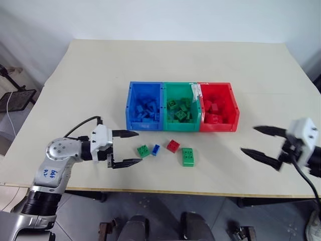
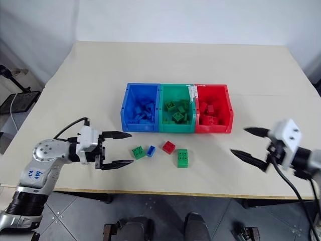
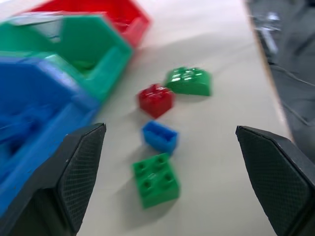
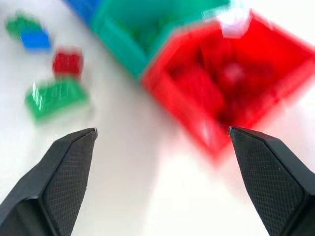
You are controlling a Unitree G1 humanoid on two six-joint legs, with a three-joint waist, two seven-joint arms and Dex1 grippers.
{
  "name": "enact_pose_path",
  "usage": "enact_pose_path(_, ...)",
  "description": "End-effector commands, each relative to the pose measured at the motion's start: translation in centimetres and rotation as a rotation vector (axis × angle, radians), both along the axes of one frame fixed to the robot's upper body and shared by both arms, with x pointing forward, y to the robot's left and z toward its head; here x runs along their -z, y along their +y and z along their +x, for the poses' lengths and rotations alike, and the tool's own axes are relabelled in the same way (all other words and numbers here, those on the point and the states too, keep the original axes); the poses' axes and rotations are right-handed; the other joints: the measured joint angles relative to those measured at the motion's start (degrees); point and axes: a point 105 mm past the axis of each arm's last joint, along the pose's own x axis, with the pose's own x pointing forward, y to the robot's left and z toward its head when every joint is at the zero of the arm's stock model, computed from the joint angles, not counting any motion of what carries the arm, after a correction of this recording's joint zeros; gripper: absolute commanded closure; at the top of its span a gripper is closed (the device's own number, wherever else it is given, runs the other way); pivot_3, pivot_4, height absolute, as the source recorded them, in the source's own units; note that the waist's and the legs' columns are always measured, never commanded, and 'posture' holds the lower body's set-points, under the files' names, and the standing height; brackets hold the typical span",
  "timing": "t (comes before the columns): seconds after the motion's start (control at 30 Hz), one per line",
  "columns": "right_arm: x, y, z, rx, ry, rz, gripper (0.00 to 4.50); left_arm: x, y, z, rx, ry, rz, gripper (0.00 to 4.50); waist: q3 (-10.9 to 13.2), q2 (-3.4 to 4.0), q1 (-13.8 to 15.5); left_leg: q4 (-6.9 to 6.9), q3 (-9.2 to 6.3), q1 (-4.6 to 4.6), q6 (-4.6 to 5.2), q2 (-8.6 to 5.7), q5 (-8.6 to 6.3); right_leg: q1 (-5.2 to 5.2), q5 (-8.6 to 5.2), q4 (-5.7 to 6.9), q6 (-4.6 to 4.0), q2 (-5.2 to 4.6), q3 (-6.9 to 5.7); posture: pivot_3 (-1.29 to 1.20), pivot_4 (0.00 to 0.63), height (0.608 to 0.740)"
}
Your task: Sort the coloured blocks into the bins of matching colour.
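Observation:
Three joined bins stand mid-table: blue bin [image 1: 145,106], green bin [image 1: 181,107], red bin [image 1: 217,108], each holding blocks of its own colour. In front of them on the table lie a small green block [image 1: 143,150], a blue block [image 1: 156,149], a red block [image 1: 173,145] and a longer green block [image 1: 188,156]. My left gripper [image 1: 131,148] is open, level with the table and just left of the small green block, which lies between its fingers in the left wrist view [image 3: 155,180]. My right gripper [image 1: 257,140] is open and empty, off to the right of the red bin.
The table's front edge [image 1: 165,191] runs just below the loose blocks. A black stand with a cable [image 1: 12,98] sits off the table's left side. Bare tabletop lies behind the bins and between the blocks and my right gripper.

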Motion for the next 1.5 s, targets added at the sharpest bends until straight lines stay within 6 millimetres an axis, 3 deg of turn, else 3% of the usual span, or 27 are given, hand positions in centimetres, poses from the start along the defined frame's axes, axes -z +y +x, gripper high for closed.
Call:
enact_pose_path(0.03,-0.1,-0.7,-1.2,-0.047,-0.01,-0.098,0.04,-0.6,-0.3,0.1,0.023,-0.031,0.005,0.0,0.0,0.0,-0.08,-0.01,0.01,0.02,0.0,0.05,0.0,0.0,0.0,0.0,0.0,0.04,0.0,0.0,0.15,0.74)
enact_pose_path(0.1,0.4,0.2,-1.1,-0.078,0.02,-0.086,0.04,-0.6,-0.3,0.2,0.03,-0.038,0.01,0.0,0.0,0.0,-0.06,-0.01,0.01,0.03,0.0,0.06,0.0,0.0,0.0,0.0,0.0,0.05,0.0,0.0,0.15,0.74)
enact_pose_path(0.27,1.2,6.5,0.6,-0.144,0.122,-0.01,0.04,-0.5,0.8,0.1,-0.002,-0.046,0.03,0.0,0.0,0.0,-0.08,0.03,-0.03,0.05,-0.02,0.26,0.01,-0.04,0.0,0.04,0.0,0.03,-0.01,0.0,0.15,0.74)
enact_pose_path(0.47,2.4,12.2,1.2,-0.085,0.285,0.12,0.04,-0.5,2.1,-0.3,-0.059,-0.039,0.036,0.0,0.0,-0.01,0.47,0.06,-0.3,-0.16,-0.03,0.2,0.01,-0.1,0.0,0.01,-0.01,-0.14,-0.17,0.0,0.15,0.74)
enact_pose_path(0.7,5.4,14.4,2.6,0.144,0.366,0.107,0.04,-0.4,2.4,-1.3,-0.074,-0.031,0.041,0.0,0.0,-0.01,1.14,0.06,-0.35,-0.19,-0.03,0.15,0.01,-0.13,0.01,0.02,-0.02,-0.18,-0.19,0.0,0.15,0.74)
enact_pose_path(0.87,6.3,16.6,2.5,0.179,0.46,0.184,0.04,-0.4,2.5,-1.6,-0.073,-0.02,0.048,0.0,-0.01,-0.02,0.6,0.03,-0.31,-0.19,-0.03,0.19,0.01,-0.2,0.01,0.08,-0.03,-0.11,-0.17,0.0,0.15,0.74)
enact_pose_path(1.1,6.5,18.0,3.1,0.246,0.505,0.224,0.04,-0.5,2.4,-1.4,-0.059,-0.021,0.051,0.0,-0.03,-0.05,-0.78,-0.09,-0.29,-0.12,-0.04,0.18,0.02,-0.29,0.0,0.23,-0.06,-0.01,-0.17,0.0,0.15,0.74)
enact_pose_path(1.2,7.3,17.6,2.9,0.276,0.507,0.159,0.65,-0.7,2.1,-1.2,-0.049,-0.028,0.044,0.0,-0.03,-0.05,-0.97,-0.1,-0.31,-0.1,-0.04,0.18,0.02,-0.3,0.0,0.36,-0.07,-0.05,-0.17,0.0,0.15,0.74)
enact_pose_path(1.43,7.2,16.3,3.2,0.286,0.467,0.109,2.97,-0.7,1.7,-1.0,-0.031,-0.035,0.036,0.0,-0.05,-0.08,-0.92,-0.09,-0.34,-0.09,-0.02,0.13,0.0,-0.3,0.0,0.46,-0.07,-0.12,-0.16,0.0,0.15,0.74)
enact_pose_path(1.5,6.4,15.7,3.2,0.237,0.433,0.109,3.02,-0.8,1.7,-0.8,-0.035,-0.039,0.031,0.0,-0.05,-0.08,-0.81,-0.09,-0.34,-0.09,-0.02,0.13,0.0,-0.3,0.0,0.46,-0.07,-0.11,-0.16,0.0,0.15,0.74)
